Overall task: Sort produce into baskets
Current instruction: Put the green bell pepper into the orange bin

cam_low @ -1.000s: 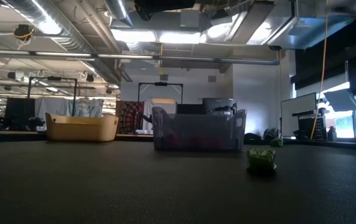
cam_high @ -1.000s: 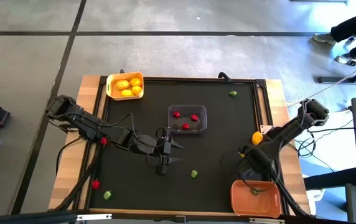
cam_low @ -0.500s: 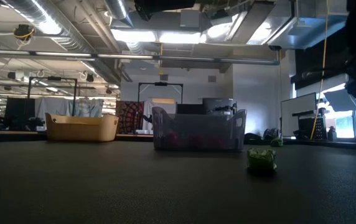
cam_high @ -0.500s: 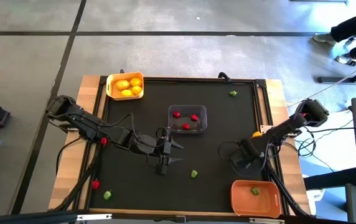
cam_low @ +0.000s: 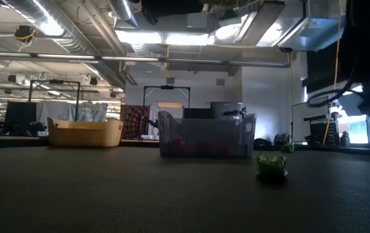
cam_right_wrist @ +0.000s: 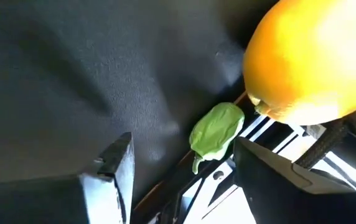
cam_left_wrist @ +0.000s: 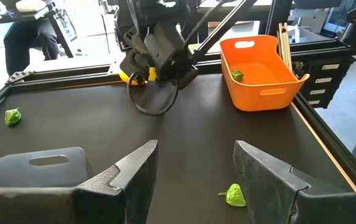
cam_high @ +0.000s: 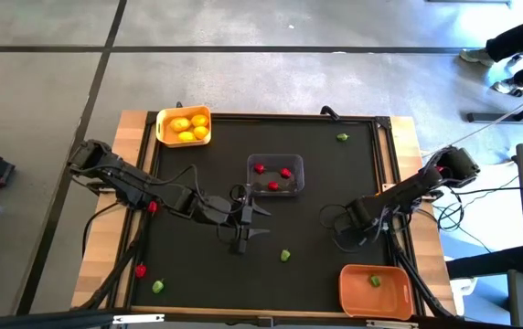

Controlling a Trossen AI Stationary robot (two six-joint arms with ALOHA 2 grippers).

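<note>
Black mat (cam_high: 335, 183) filling frame centre, wood border at both sides; open room along mat's top. Orange basket (cam_high: 375, 290) lower right, one green piece (cam_high: 374, 281) inside; clear basket (cam_high: 275, 175) centre with red pieces; yellow basket (cam_high: 184, 126) upper left with lemons. Left gripper (cam_high: 252, 224) left of centre, fingers parted, empty; right gripper (cam_high: 342, 228) right of centre, fingers apart, empty, a lemon (cam_right_wrist: 315, 62) and green piece (cam_right_wrist: 215, 132) just ahead. No readable writing.

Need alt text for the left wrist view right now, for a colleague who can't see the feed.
The left gripper hangs open over the black mat, a green piece lying between its fingers. Beyond, the right arm's gripper hovers beside an orange basket holding one green piece; the clear basket sits close by.
</note>
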